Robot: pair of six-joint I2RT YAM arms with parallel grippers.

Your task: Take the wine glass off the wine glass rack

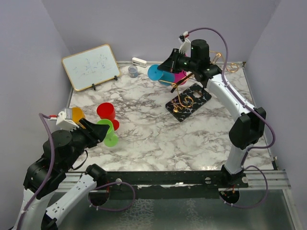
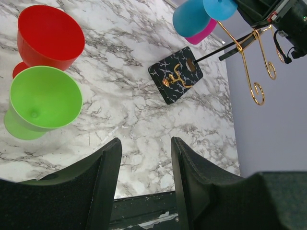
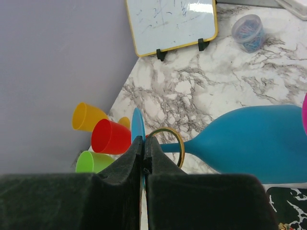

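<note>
Gold wire of the wine glass rack (image 1: pixel 189 102) rises from a black patterned base on the marble desk (image 1: pixel 139 124). The blue wine glass (image 1: pixel 156 73) lies sideways among the rack's upper arms, above the base and toward its back-left corner. A magenta glass (image 1: pixel 180 76) sits right against its bowl.

The right pincer (image 3: pixel 144 143) is at that same spot, clenched on the thin edge of the blue glass's round foot. From the foot the stem runs away from the fingers to the bowl. One gold loop (image 3: pixel 165 129) of the rack appears to circle the stem just beside the foot, though the wrist view is too tight to be sure. The glass is not yet off the rack.

Well to the front-left of the rack, the left pincer (image 2: pixel 144 143) hovers with its jaws apart, grasping nothing. A green glass (image 2: pixel 43 98) and a red glass (image 2: pixel 48 36) stand side by side just ahead of it.
</note>
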